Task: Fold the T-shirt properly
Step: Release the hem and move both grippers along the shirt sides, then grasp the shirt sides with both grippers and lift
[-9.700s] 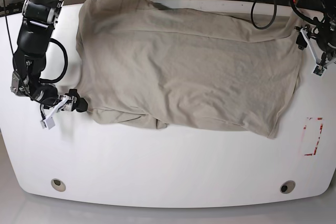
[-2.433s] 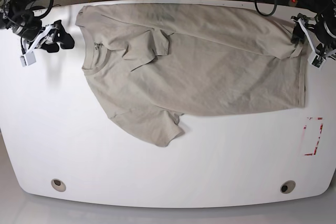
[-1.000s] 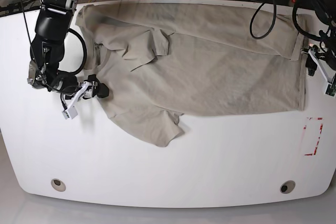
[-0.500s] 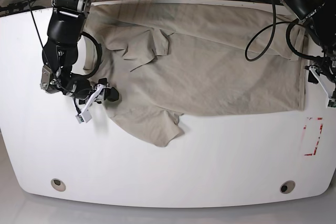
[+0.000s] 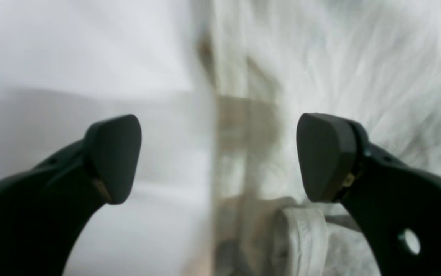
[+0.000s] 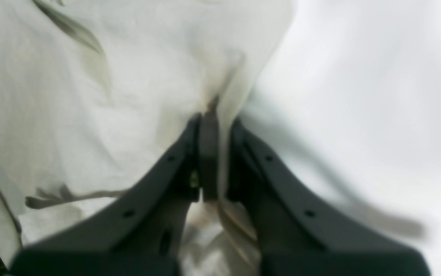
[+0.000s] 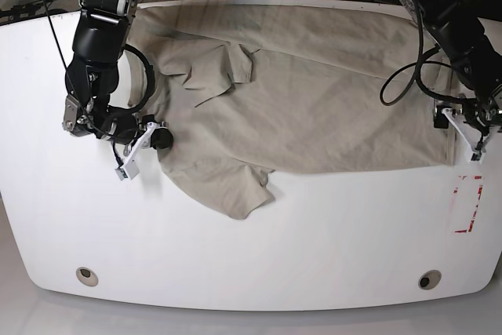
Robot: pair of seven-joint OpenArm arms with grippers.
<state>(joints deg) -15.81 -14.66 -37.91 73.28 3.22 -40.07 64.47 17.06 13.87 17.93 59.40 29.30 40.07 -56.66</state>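
Viewing the base camera, we see the T-shirt [image 7: 314, 92] spread across the far half of the white table [image 7: 259, 256], collar toward our right arm, hem toward our left, 1 sleeve [image 7: 235, 190] splayed toward the near edge. The right claw [image 6: 209, 153] is pressed together on a pinch of fabric at the shoulder edge; cloth puckers around its tips. The left claw [image 5: 218, 157] stands spread wide over the hem edge [image 5: 228, 126], gripping nothing. To do this step well, we judge the left claw should close on the hem's full thickness before either arm lifts, and both arms should rise together so the cloth stays taut and the fold line runs straight.
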